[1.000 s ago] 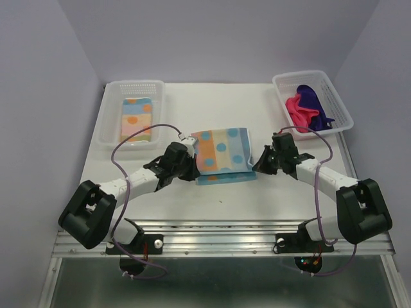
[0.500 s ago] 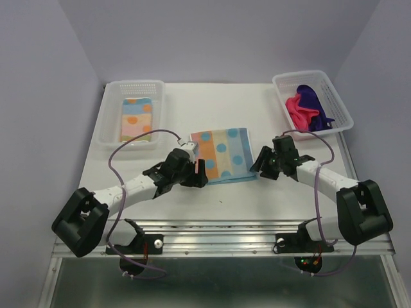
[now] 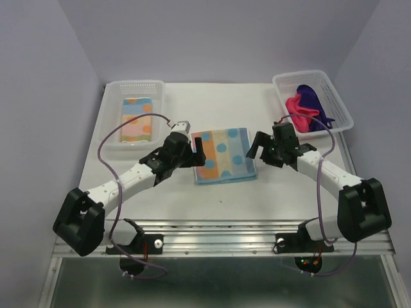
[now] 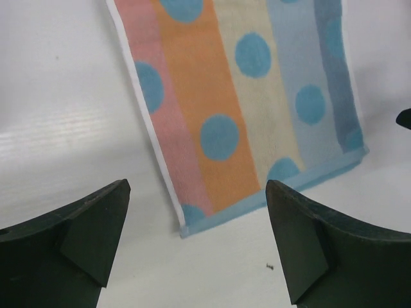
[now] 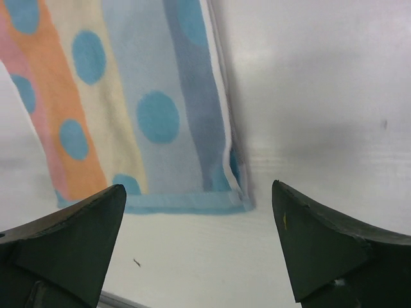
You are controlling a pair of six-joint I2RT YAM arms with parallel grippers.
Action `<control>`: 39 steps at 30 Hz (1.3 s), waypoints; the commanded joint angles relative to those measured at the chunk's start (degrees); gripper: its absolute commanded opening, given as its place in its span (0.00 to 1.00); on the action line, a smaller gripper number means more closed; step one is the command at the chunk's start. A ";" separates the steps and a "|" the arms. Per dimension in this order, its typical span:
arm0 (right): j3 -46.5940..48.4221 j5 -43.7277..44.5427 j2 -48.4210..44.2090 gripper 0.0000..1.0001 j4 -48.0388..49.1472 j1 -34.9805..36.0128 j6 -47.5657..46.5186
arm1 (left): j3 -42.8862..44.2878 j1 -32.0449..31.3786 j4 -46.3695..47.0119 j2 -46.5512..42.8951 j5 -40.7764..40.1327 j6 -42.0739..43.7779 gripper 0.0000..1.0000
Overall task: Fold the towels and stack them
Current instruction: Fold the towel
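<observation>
both jaws spread wide and empty; striped towel (image 3: 223,156) lying between them looks limp and light, best pinched at corners

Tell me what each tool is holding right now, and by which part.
Nothing is held. The left tool and the right tool both stand open, one at each side of the striped towel, which lies free on the table.

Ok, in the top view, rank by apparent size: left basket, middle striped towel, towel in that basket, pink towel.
1. left basket
2. middle striped towel
3. towel in that basket
4. pink towel, bunched up, so less sure
</observation>
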 commanded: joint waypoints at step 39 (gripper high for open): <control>49.38 9.07 48.45 0.55 0.13 -3.18 -24.68 | 37.28 15.82 -3.05 45.51 3.14 9.68 0.63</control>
